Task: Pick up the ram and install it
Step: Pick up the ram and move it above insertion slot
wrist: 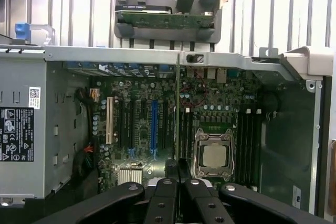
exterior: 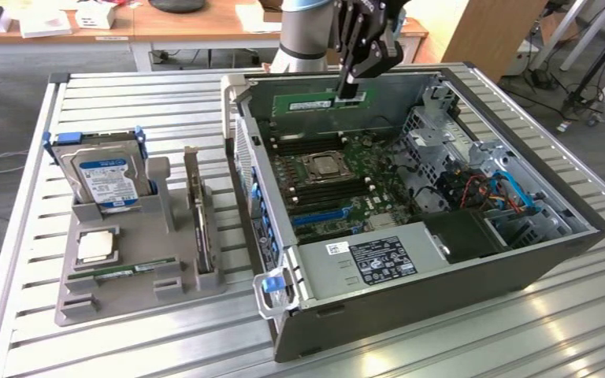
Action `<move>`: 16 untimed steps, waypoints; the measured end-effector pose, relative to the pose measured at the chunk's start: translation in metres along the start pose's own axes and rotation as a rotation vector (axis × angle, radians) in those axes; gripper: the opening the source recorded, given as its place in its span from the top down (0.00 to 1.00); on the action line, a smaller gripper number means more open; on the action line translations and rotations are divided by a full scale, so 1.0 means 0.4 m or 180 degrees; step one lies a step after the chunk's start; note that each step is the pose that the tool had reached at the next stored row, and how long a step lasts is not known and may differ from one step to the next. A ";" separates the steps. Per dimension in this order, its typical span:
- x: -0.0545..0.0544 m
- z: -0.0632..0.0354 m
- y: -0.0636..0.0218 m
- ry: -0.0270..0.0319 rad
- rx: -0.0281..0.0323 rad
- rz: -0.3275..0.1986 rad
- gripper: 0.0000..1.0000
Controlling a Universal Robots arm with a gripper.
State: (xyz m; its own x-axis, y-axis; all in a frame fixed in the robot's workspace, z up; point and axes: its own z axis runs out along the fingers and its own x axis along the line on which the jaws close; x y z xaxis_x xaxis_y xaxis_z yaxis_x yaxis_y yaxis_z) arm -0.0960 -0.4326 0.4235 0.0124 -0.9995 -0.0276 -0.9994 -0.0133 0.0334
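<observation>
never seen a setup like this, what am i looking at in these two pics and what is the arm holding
It is a robot arm with a gripper for a hand. One picture comes from a camera off the arm; the other from a camera on its wrist, looking down into an open computer case. The gripper is shut on a green ram stick, held above the motherboard. On the table, a grey tray holds a hard drive and a processor.

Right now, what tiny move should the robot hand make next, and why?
Probably ease it straight down. The gripper is shut on the green memory stick, which hangs above the open computer case, roughly over the dark slots beside the silver chip, not yet seated in any.
</observation>
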 end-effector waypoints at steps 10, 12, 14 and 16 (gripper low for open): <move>0.000 0.010 -0.002 -0.0010 0.0000 -0.0001 0.88; 0.000 0.010 -0.005 -0.0016 0.0000 -0.0001 0.88; 0.000 0.011 -0.011 -0.0019 0.0000 -0.0001 0.88; 0.001 0.011 -0.017 -0.0020 0.0000 -0.0001 0.88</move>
State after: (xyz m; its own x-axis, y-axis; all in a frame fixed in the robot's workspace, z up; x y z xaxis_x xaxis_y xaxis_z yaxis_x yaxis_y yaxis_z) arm -0.0896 -0.4326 0.4189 0.0124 -0.9993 -0.0340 -0.9994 -0.0135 0.0333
